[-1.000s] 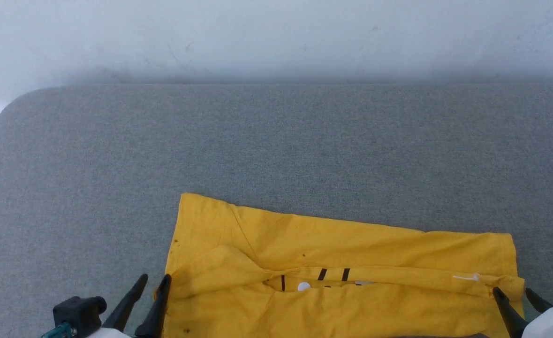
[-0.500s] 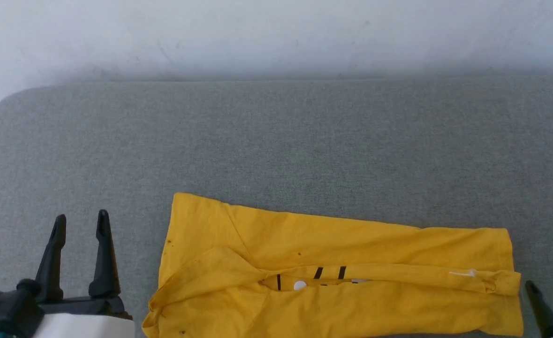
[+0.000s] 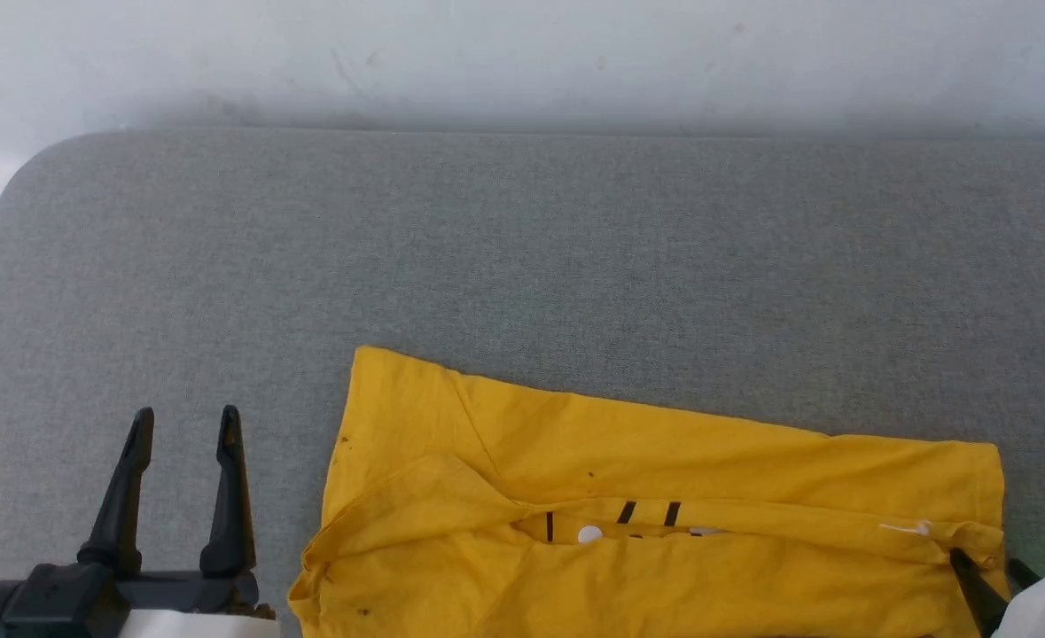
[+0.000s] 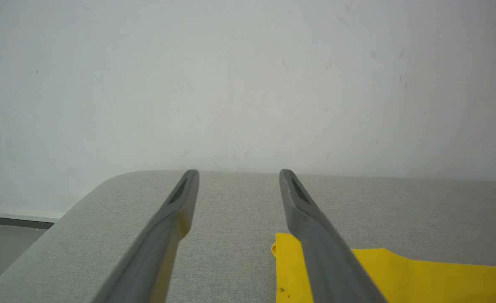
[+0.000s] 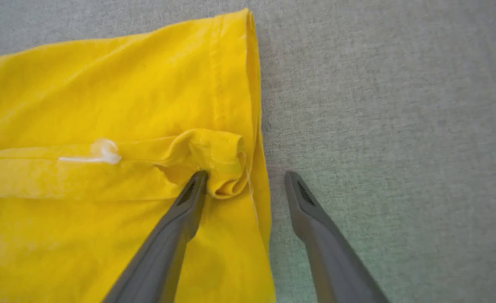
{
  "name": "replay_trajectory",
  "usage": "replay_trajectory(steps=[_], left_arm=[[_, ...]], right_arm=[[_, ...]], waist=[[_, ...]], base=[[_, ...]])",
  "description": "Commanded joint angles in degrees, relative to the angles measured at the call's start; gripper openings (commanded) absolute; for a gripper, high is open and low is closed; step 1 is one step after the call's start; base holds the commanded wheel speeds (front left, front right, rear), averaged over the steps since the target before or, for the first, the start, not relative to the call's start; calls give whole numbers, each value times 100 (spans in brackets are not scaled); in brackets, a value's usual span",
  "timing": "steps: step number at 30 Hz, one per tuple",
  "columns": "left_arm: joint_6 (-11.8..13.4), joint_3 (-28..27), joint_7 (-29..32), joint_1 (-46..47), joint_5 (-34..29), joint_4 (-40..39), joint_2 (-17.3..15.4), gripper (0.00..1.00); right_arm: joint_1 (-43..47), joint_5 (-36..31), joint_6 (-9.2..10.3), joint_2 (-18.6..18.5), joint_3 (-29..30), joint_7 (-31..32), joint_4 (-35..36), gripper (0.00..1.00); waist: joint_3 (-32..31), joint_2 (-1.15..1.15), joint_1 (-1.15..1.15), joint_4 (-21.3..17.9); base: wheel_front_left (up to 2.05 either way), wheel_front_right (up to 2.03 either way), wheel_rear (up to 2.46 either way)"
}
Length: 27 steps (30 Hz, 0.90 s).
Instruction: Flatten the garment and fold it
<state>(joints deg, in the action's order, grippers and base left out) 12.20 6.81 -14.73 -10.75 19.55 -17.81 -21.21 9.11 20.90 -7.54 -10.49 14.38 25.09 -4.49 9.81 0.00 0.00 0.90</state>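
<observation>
The yellow garment (image 3: 664, 496) lies on the grey table, its long sides folded in to meet along a middle seam. A slit in that seam shows black stripes and a white dot. My left gripper (image 3: 185, 415) is held open well above bare table, clear to the left of the garment's left edge, holding nothing. The left wrist view has its fingers (image 4: 238, 173) spread, with the garment's corner (image 4: 399, 277) to their right. My right gripper (image 5: 246, 174) is open astride the garment's right edge (image 5: 104, 84), one finger over a bunched fold, the other over the table. It appears in the head view's lower right corner (image 3: 987, 563).
The grey cloth-covered table (image 3: 522, 266) stretches wide beyond the garment, with a rounded far-left corner (image 3: 35, 168). A white wall (image 3: 522, 53) stands right behind its far edge. Floor shows past the left edge (image 4: 3, 235).
My left gripper let go of the garment's left edge, opened and drew off to the left. The right gripper opened at the right edge. The head camera shifted a little.
</observation>
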Motion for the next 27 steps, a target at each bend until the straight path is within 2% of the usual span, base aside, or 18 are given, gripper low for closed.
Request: replay_trajectory(steps=[1,2,5,10,20,23,27], left_arm=[[-37,-4,-26,-1,-66,33,49,100],[-54,5,-27,-2,-68,54,66,100],[-105,21,-27,-7,-70,120,98,100],[-127,-24,-27,-83,-78,211,112,100],[-179,86,-27,-192,-118,361,126,100],[-182,93,-27,-209,-100,390,125,100],[-180,81,-27,-192,-74,401,135,100]], right_arm=[[-56,30,5,39,-45,157,-139,35],[-70,69,5,58,-56,244,-187,0],[-93,151,5,110,6,437,-277,0],[-140,29,5,29,256,289,-207,0],[-267,-657,5,-548,1440,-89,-489,0],[-237,-621,5,-587,1378,-66,-394,0],[-174,-252,5,-450,824,156,60,0]], waist=[[13,0,0,45],[11,0,0,61],[-31,0,0,106],[-193,0,0,101],[-410,0,0,22],[-403,0,0,0],[-347,0,0,-39]], base=[[0,0,0],[0,0,0],[0,0,0],[0,0,0],[0,0,0],[0,0,0],[0,0,0]])
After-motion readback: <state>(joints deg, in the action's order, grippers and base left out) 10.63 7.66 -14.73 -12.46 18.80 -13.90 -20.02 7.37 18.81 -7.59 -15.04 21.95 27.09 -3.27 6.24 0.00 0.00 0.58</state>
